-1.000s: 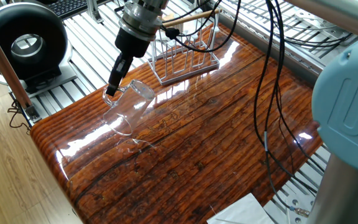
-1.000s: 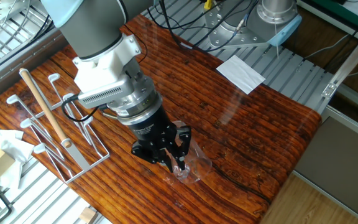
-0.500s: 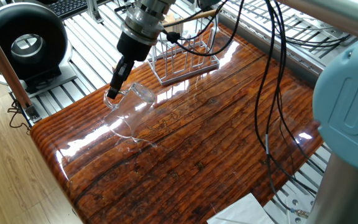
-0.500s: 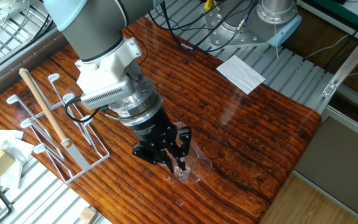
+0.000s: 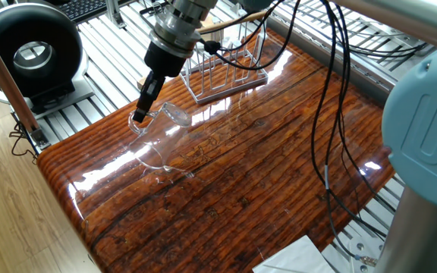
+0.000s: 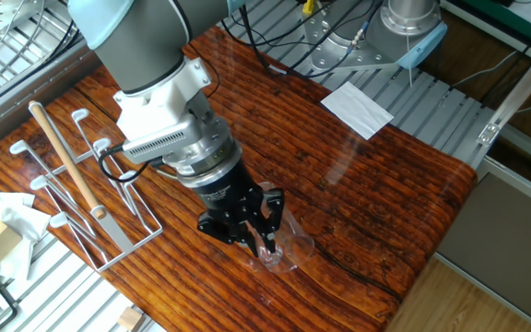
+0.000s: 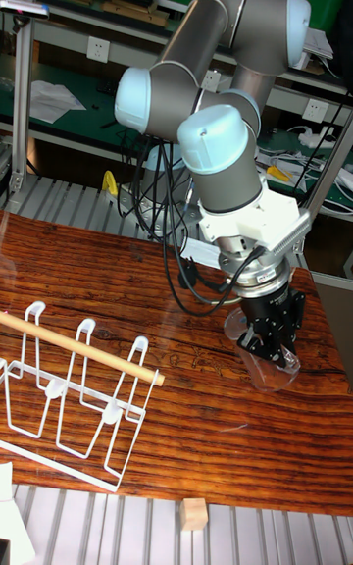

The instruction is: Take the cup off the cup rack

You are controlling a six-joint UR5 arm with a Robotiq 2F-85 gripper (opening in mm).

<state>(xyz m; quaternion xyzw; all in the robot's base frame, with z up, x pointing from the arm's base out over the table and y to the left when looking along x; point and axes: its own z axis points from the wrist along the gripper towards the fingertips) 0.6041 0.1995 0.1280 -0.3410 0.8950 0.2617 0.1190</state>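
Observation:
The cup (image 5: pixel 158 140) is a clear mug, tilted, near the table's left edge and well away from the cup rack (image 5: pixel 226 72). My gripper (image 5: pixel 139 119) is shut at the cup's handle. The other fixed view shows the gripper (image 6: pixel 262 242) pointing down at the cup (image 6: pixel 282 251) by the table's near edge, with the rack (image 6: pixel 81 189) to its left. The tall fixed view has the cup (image 7: pixel 267 361) under the gripper (image 7: pixel 272 344) and the empty rack (image 7: pixel 69 398) with its wooden dowel at lower left. Whether the cup's base touches the table I cannot tell.
A black round blower (image 5: pixel 29 49) stands off the table to the left. Cables (image 5: pixel 332 114) hang over the table's right half. A white paper (image 6: pixel 358 109) lies at the near edge. A small wooden block (image 7: pixel 194 514) sits on the rails below the table edge.
The wrist has shifted slightly down and the cup has tilted a little with it. The grip on the cup is the same.

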